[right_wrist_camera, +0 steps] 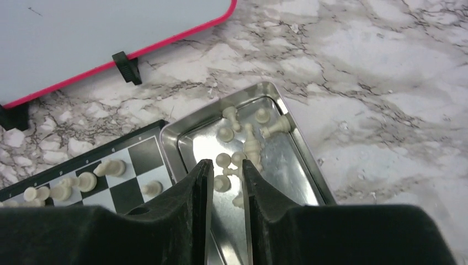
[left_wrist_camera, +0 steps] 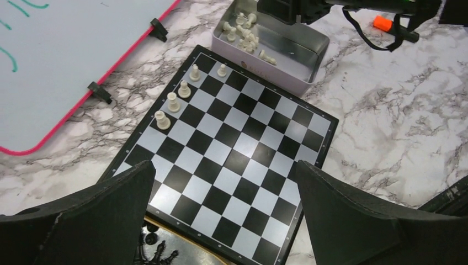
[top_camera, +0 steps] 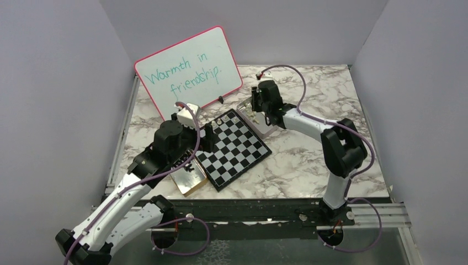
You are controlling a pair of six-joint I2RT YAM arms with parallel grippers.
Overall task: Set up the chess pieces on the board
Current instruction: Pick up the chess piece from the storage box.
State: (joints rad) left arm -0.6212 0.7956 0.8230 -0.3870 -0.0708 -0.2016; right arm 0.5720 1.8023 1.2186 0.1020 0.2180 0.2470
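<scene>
The chequered board [top_camera: 234,148] lies mid-table; it also shows in the left wrist view [left_wrist_camera: 232,154]. Several cream-white pieces [left_wrist_camera: 173,102] stand along its far-left edge. More white pieces [right_wrist_camera: 251,146] lie loose in a silver tin [right_wrist_camera: 298,138] beside the board's far corner. My right gripper [right_wrist_camera: 226,168] hangs over that tin with its jaws only narrowly apart, a pawn [right_wrist_camera: 222,183] below the gap, nothing gripped. My left gripper [left_wrist_camera: 223,187] is wide open and empty above the board's left corner. Black pieces [left_wrist_camera: 154,254] lie in a gold tin [top_camera: 190,179] by the board's near-left side.
A pink-rimmed whiteboard [top_camera: 190,72] with green writing stands propped at the back left, close to the board's far-left edge. Grey walls close in the marble table [top_camera: 309,165] on three sides. An orange-tipped object [left_wrist_camera: 382,22] lies beyond the silver tin.
</scene>
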